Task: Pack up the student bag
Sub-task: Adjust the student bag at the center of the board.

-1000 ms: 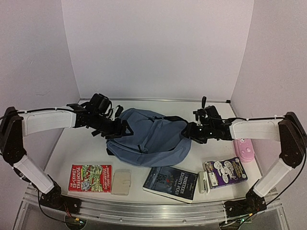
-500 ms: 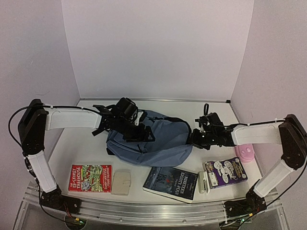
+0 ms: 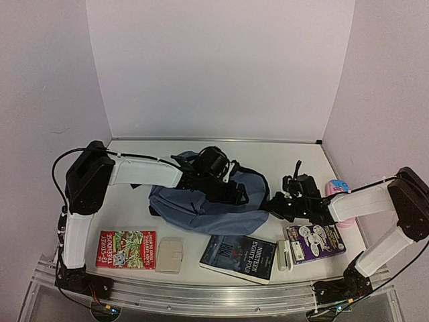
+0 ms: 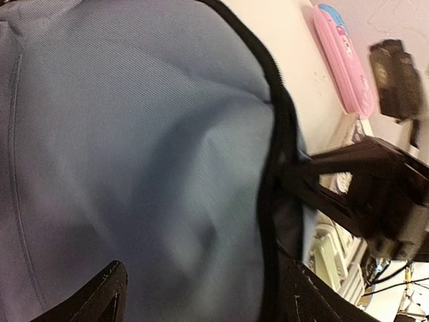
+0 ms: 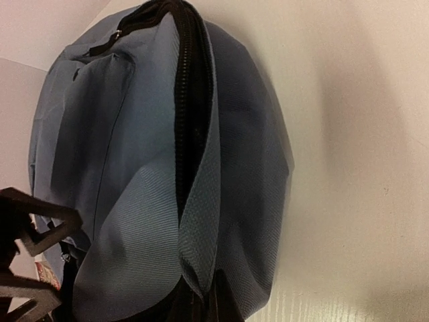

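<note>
The student bag point(image 3: 194, 204), slate blue with black zippers, lies flat in the middle of the table. My left gripper point(image 3: 236, 194) hovers open over its right half. In the left wrist view blue fabric point(image 4: 134, 134) fills the space between the spread fingertips point(image 4: 107, 295), and nothing is held. My right gripper point(image 3: 273, 204) is shut on the bag's right edge. In the right wrist view it pinches a fold of fabric point(image 5: 201, 268) beside the black zipper opening point(image 5: 191, 100), which gapes a little. The right gripper also shows as a black shape point(image 4: 375, 194) in the left wrist view.
Along the near edge lie a red book point(image 3: 125, 249), a cream wallet-like case point(image 3: 169, 255), a dark book point(image 3: 238, 257), a small white item point(image 3: 284, 255) and a purple book point(image 3: 315, 241). A pink pencil case point(image 3: 337, 188) lies behind the right forearm.
The left arm has swung right, from the bag's left side to over its right half. The right gripper has closed on the bag's right edge and dropped slightly nearer.
</note>
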Controlling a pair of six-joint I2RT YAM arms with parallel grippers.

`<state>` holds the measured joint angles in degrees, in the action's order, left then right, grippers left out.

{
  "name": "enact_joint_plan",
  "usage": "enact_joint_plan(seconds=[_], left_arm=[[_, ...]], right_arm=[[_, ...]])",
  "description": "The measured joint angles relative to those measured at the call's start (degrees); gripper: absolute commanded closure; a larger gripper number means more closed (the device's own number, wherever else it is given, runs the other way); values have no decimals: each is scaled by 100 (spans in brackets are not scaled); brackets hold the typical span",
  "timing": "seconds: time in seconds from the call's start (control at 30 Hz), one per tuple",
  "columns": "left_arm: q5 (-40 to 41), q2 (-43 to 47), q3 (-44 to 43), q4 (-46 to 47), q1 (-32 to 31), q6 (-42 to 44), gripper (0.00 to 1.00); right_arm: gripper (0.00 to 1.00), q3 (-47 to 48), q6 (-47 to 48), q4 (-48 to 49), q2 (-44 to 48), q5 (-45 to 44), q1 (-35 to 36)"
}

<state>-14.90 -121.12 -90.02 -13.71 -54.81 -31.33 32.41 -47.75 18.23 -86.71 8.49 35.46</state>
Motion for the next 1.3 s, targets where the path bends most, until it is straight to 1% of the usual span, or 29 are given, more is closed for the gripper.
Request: enact_joint_plan(seconds=[0.13,0.17,0.2,0.27,0.33,0.43,0.5,0.53,0.57,0.6,0.77,0.9,1.1,1.2,1.3], left_arm=[[-9,-439,-298,78,-6,61,17],[-7,-525,-352,76,-13,100,19],[-6,-601,-397,74,-22,137,23],[0,-715,-471,78,-41,200,35],[14,-811,-553,73,-50,297,48],[58,-886,-618,77,-47,388,62],[36,-896,-629,91,-45,433,76],[20,-898,-629,108,-44,444,87],[3,-898,-629,132,-44,444,94],[-11,-900,-629,153,-43,466,99],[29,-896,-575,280,-36,425,100],[269,-663,-255,423,-54,363,100],[647,88,267,540,17,162,100],[719,520,554,587,212,54,100],[775,953,888,641,537,-49,100]], right_arm=[[100,-284,-164,587,27,193,0],[100,-333,-198,692,27,233,-1],[100,-368,-226,778,27,267,-2],[100,-411,-278,926,27,325,0],[100,-422,-314,1012,27,369,-2],[100,-425,-337,1113,27,420,-2],[100,-425,-338,1144,27,444,-2],[100,-425,-338,1156,27,454,-2],[100,-425,-341,1168,27,459,-1],[100,-425,-343,1175,27,465,-2],[100,-453,-361,1215,27,465,0],[100,-505,-376,1238,27,446,0],[100,-519,-379,1190,27,350,0],[100,-512,-365,1097,27,281,0],[100,-441,-284,882,27,204,0]])
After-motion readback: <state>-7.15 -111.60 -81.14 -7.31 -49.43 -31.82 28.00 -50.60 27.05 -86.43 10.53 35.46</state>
